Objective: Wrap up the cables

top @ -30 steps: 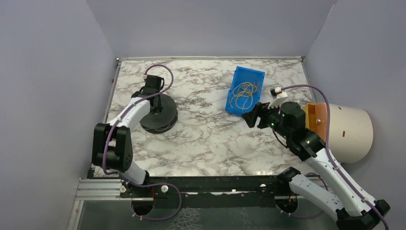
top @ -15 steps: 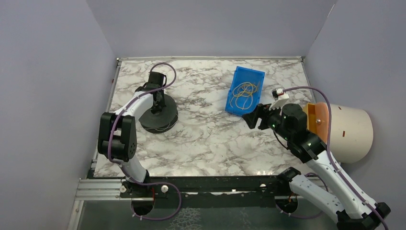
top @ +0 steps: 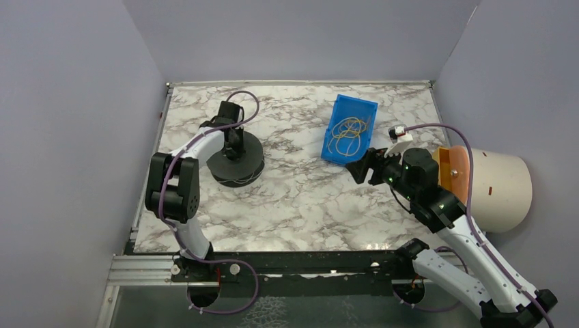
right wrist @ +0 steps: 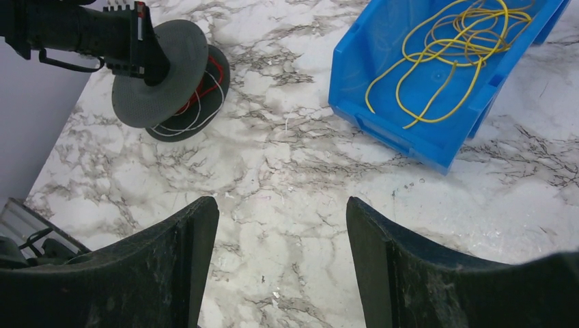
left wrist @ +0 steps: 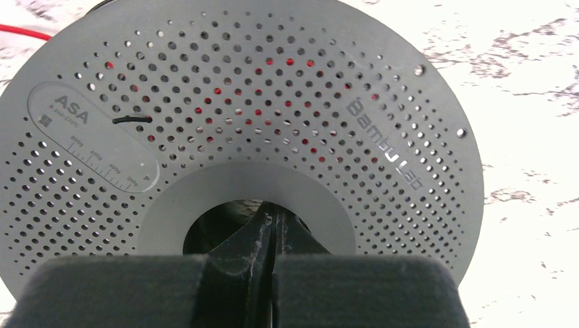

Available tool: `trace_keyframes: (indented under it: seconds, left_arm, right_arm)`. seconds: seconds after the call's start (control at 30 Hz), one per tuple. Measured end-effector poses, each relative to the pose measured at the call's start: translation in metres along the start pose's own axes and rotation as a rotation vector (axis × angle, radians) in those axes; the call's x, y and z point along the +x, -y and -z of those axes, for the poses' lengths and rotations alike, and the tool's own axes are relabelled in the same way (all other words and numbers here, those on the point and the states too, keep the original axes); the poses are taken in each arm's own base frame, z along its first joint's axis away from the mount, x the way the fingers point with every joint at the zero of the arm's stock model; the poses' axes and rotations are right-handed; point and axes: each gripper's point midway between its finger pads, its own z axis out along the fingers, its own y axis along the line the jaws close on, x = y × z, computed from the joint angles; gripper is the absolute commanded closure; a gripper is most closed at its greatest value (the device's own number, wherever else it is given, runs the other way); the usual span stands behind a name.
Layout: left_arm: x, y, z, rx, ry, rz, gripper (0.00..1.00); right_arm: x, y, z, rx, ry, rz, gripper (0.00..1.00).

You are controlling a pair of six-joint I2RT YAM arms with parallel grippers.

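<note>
Legibly, the spool (left wrist: 287,89), left on the worktop (top: 300,198), reads "Bambu Lab" and "ASA" in the left wrist view, red wire (left wrist: 261,70) showing through its perforations. At the hub the left pincer (left wrist: 272,236) is closed, nothing seen between its fingers. The right wrist view shows white wire (right wrist: 179,128) under the flange; the right pincer (right wrist: 280,212) gapes wide, empty, near the blue bin (right wrist: 389,130) of yellow cable (right wrist: 464,27).

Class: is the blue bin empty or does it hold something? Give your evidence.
Not empty: the blue bin holds loose yellow cable, lying tangled inside.
</note>
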Motion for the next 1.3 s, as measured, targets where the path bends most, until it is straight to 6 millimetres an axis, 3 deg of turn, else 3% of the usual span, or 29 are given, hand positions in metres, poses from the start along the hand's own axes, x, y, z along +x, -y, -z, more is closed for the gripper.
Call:
trace_keyframes:
  seconds: [0.33, 0.6, 0.73, 0.93, 1.3]
  left_arm:
    - [-0.005, 0.059, 0.002, 0.089, 0.019, -0.140, 1.00]
    - [0.008, 0.125, -0.006, 0.162, 0.005, -0.274, 1.00]
    - [0.013, 0.147, -0.005, 0.189, 0.007, -0.313, 1.00]
    - [0.017, 0.156, -0.003, 0.201, 0.011, -0.327, 1.00]
    - [0.012, 0.156, 0.004, 0.192, 0.032, -0.319, 0.76]
  right_arm:
    - [0.000, 0.000, 0.000, 0.000, 0.000, -0.004, 0.26]
    - [-0.001, -0.001, 0.002, -0.002, 0.007, -0.012, 0.26]
    - [-0.002, -0.001, 0.004, -0.004, 0.013, -0.012, 0.26]
    - [-0.002, -0.001, 0.005, -0.003, 0.013, -0.012, 0.26]
    - [-0.001, 0.001, 0.002, 0.010, 0.008, -0.020, 0.26]
